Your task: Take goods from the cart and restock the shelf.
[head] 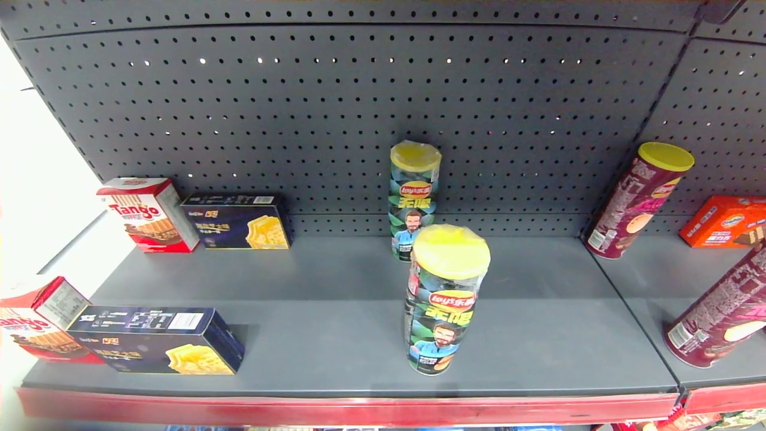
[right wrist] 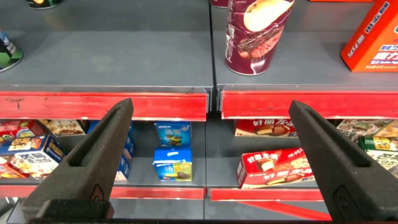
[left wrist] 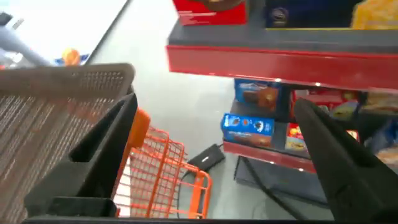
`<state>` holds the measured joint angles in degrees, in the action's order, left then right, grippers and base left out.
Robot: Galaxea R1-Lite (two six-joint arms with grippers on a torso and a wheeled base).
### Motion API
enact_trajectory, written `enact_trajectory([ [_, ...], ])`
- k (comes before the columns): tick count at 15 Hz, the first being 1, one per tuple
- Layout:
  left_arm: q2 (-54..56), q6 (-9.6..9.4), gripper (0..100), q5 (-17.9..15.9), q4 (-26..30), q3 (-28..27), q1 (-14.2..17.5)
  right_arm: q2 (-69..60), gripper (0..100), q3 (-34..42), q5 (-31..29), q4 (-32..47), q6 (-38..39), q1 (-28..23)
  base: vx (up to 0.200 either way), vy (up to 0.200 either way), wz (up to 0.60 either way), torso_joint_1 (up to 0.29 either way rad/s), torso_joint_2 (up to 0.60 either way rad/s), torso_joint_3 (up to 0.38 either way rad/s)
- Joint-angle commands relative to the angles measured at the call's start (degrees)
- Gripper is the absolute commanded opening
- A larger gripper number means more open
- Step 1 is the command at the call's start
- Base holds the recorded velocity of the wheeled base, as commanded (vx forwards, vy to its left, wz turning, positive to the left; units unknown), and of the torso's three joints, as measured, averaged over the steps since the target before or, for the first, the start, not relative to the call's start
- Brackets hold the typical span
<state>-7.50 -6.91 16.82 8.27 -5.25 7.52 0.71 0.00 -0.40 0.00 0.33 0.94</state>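
- the left end effector [left wrist: 214, 109] hangs low in front of the shelving, its two black fingers spread wide with nothing between them.
- below it stands an orange wire cart [left wrist: 165, 165], beside a grey perforated panel [left wrist: 62, 102]; what the cart holds cannot be made out.
- the right end effector [right wrist: 211, 106] is in front of the red shelf edge, its fingers equally wide apart and empty.
- the grey metal shelf with a red front lip [head: 335, 335] carries a tall green chip can with a yellow lid [head: 446, 299], upright near the front middle.
- at the front left sits a dark blue snack box [head: 158, 338], with a red-and-white wafer box [head: 36, 323] just beside it.
- at the front right, on the neighbouring section, is a maroon chip can [head: 718, 317].
- farther back, a second green chip can [head: 413, 197] stands by the perforated back wall [head: 299, 120].
- at the rear left a second blue box [head: 239, 221] and a second wafer box [head: 146, 212] sit side by side.
- at the rear right are a yellow-lidded maroon can [head: 637, 200] and an orange box [head: 724, 221].
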Motion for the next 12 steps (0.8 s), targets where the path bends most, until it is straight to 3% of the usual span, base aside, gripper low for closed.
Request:
enact_trajectory([
  [1, 2.75, 5.42, 100, -7.33, -0.53, 0.51, 3.9, 0.08, 100, -0.09, 0.05, 0.0, 0.02, 0.03, 0.0, 0.0, 0.0, 0.0, 0.0, 0.0],
  [2, 2.31, 5.51, 100, -10.93, -0.53, 0.42, 3.03, 0.08, 100, -0.09, 0.23, 0.09, -0.07, 0.03, 0.0, 0.0, 0.0, 0.0, 0.0, 0.0],
  [5, 0.03, 4.36, 100, -14.1, -0.62, 0.51, -0.75, 0.08, 100, -0.09, 0.23, 0.09, -0.07, 0.03, 0.0, 0.0, 0.0, 0.0, 0.0, 0.0],
  [6, 0.03, 3.84, 100, -16.21, -0.62, 0.51, -5.5, 0.08, 100, 0.0, 0.23, 0.09, -0.07, 0.03, 0.0, 0.0, 0.0, 0.0, 0.0, 0.0],
  [7, 0.64, 3.84, 100, -16.21, -0.62, 0.51, -9.19, 0.08, 100, -0.09, 0.23, 0.0, -0.07, 0.03, 0.0, 0.0, 0.0, 0.0, 0.0, 0.0],
  [8, 2.75, 3.84, 100, -15.86, -0.71, 0.6, -10.42, 0.0, 100, 0.0, 0.23, 0.0, -0.07, 0.03, 0.0, 0.0, 0.0, 0.0, 0.0, 0.0],
  [10, 4.6, 3.66, 100, -14.89, -2.2, 2.09, -9.72, 0.08, 100, 0.0, 0.23, 0.0, -0.07, 0.03, 0.0, 0.0, 0.0, 0.0, 0.0, 0.0],
  [11, 7.15, 3.22, 100, -15.59, -8.0, 5.25, -7.7, 0.08, 100, 0.0, 0.23, 0.0, -0.07, 0.03, 0.0, 0.0, 0.0, 0.0, 0.0, 0.0],
  [12, 7.5, 1.9, 100, -16.74, -8.35, 5.25, -7.7, 0.08, 100, 0.0, 0.23, 0.0, -0.07, 0.03, 0.0, 0.0, 0.0, 0.0, 0.0, 0.0],
])
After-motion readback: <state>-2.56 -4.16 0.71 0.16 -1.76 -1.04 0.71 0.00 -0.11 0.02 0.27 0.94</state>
